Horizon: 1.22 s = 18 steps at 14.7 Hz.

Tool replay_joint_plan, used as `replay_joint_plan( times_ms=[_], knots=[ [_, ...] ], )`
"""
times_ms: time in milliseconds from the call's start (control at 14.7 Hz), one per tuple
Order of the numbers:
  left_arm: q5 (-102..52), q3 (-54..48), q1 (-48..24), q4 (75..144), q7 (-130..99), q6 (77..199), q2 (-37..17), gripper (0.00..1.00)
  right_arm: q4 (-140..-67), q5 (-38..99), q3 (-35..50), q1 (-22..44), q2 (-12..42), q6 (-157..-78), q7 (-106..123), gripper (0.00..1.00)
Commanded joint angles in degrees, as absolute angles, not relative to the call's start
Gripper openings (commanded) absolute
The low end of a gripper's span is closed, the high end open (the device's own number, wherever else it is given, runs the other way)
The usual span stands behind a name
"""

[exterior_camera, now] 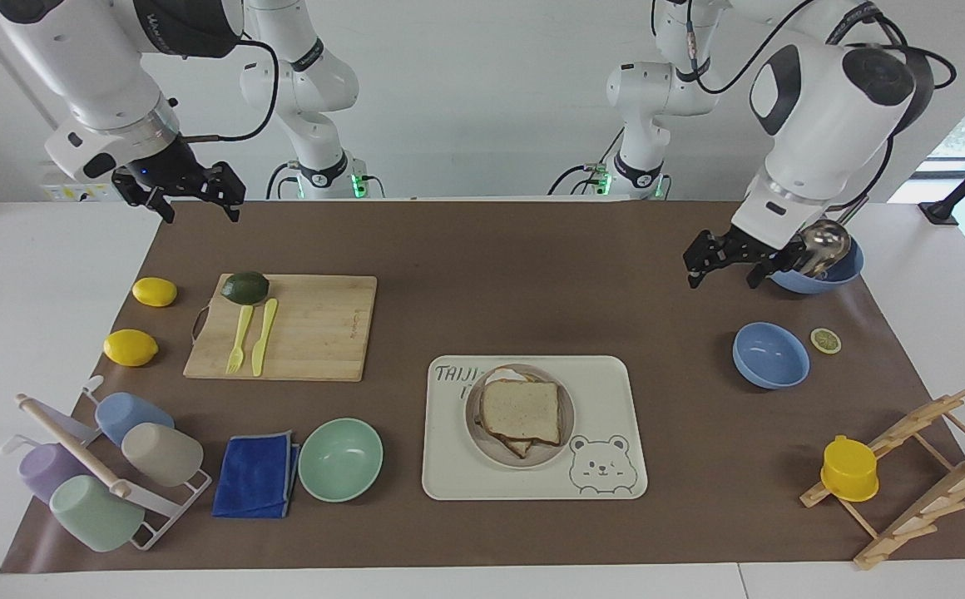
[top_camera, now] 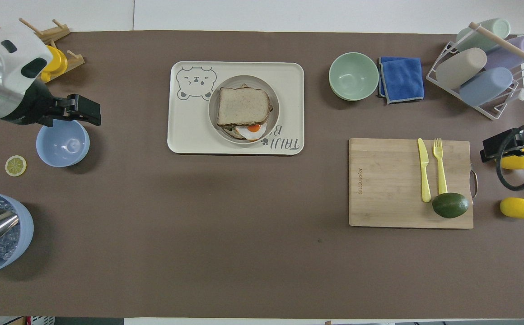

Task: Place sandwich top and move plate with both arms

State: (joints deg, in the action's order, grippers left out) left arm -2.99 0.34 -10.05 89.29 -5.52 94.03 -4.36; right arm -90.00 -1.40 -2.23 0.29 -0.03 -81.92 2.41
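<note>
- The desk (exterior_camera: 482, 249) carries everything on a brown mat; both arms are raised above it, and neither tool is near the food.
- The tray (exterior_camera: 616, 466), cream with a bear drawing, lies on the mat well away from both tools, low between them and closer to the left tool's end.
- The plate (exterior_camera: 482, 437) sits on that tray. Its rim stands just proud of the tray floor, so I judge a tool closing from the side could skid over the lip or drag the tray along with it.
- The sandwich top (exterior_camera: 521, 409) lies on the stack in the plate, skewed so the fried egg (top_camera: 253, 129) shows at one edge. Loose like this, it could slide off if the plate tips or the two arms lift unevenly.
- The left tool (exterior_camera: 724, 262) hangs above the small blue bowl, fingers spread, holding nothing. A careless descent toward the plate could clip that bowl.
- The right tool (exterior_camera: 191, 204) waits over the mat's edge at its own end, fingers apart and empty, beyond the cutting board (exterior_camera: 316, 333). It has the longer reach to the plate, so mistimed arrival is the risk.
</note>
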Motion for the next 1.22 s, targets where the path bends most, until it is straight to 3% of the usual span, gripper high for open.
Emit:
replay_joint_plan(
  times_ms=[0, 476, 1155],
  knots=[
    [-1.5, 0.5, -10.0, 91.1, -5.0, 89.7, 0.1, 1.0, -89.8, -0.4, -2.2, 0.0, -0.2, -82.3, 3.7, 1.0],
    [-1.5, -1.0, -6.5, 91.5, -5.3, 80.8, 4.3, 1.0, -89.8, -0.5, -2.2, 0.0, -0.1, -82.3, 3.5, 1.0],
    [-1.7, -3.8, -4.0, 90.3, -6.6, 82.5, 1.9, 1.0, -89.8, -0.7, -2.2, 0.0, -0.1, -82.3, 3.4, 1.0]
  ],
)
